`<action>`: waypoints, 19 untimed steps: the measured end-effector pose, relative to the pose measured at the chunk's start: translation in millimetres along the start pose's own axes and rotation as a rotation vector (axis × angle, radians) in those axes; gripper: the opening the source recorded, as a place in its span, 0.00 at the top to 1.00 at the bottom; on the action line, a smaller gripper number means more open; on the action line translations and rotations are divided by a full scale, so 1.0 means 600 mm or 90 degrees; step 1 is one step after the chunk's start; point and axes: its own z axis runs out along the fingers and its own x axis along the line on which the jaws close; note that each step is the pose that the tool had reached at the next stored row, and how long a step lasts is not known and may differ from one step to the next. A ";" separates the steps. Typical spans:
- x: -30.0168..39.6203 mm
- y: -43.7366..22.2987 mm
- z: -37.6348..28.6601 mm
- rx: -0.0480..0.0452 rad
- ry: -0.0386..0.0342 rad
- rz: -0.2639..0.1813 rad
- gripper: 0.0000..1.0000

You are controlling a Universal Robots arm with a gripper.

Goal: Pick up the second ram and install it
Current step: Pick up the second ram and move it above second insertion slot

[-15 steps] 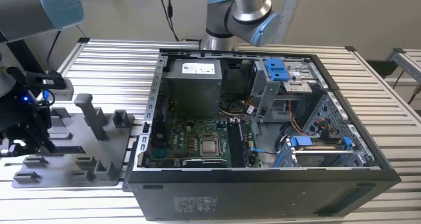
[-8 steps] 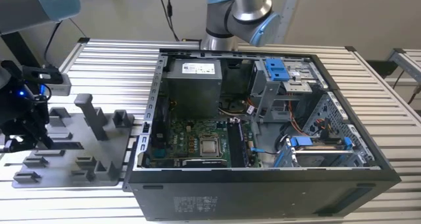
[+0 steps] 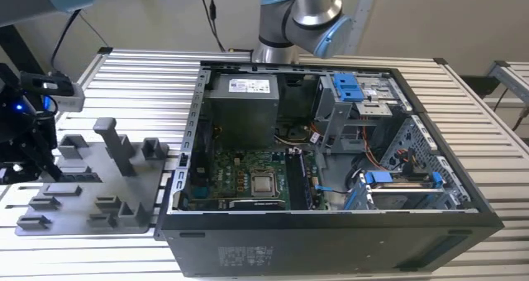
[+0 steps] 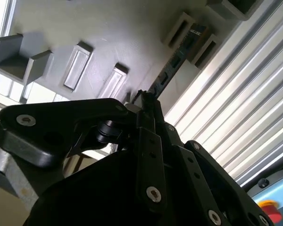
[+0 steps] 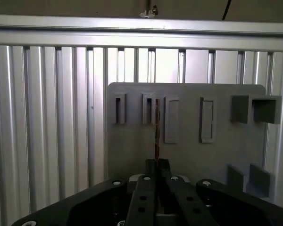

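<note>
The second ram (image 4: 172, 68) is a thin dark stick standing on edge, seen edge-on as a narrow line (image 5: 156, 127) in the first wrist view. My gripper (image 4: 146, 101) (image 5: 156, 164) is shut on its near end, fingers pressed against both faces. The stick's far end hangs in the air above the grey fixture plate (image 4: 132, 33) (image 5: 188, 160). In the exterior view the gripper (image 3: 37, 166) hangs over the plate (image 3: 83, 222) at that view's left. The open computer case (image 3: 331, 231) holds the green motherboard (image 3: 240, 176).
Upright posts (image 3: 111, 142) and several small holders rise from the fixture plate. The ribbed metal table (image 3: 140, 77) lies under everything. Inside the case are a power supply (image 3: 241, 108), blue-tabbed drive bays (image 3: 347, 86) and cables. The arm's base (image 3: 298, 21) stands behind the case.
</note>
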 end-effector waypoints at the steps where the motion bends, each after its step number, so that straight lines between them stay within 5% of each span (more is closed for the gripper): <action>1: 0.000 0.000 -0.002 0.0001 0.0000 0.002 0.86; 19: -0.003 0.000 -0.068 0.0004 -0.0001 0.011 0.86</action>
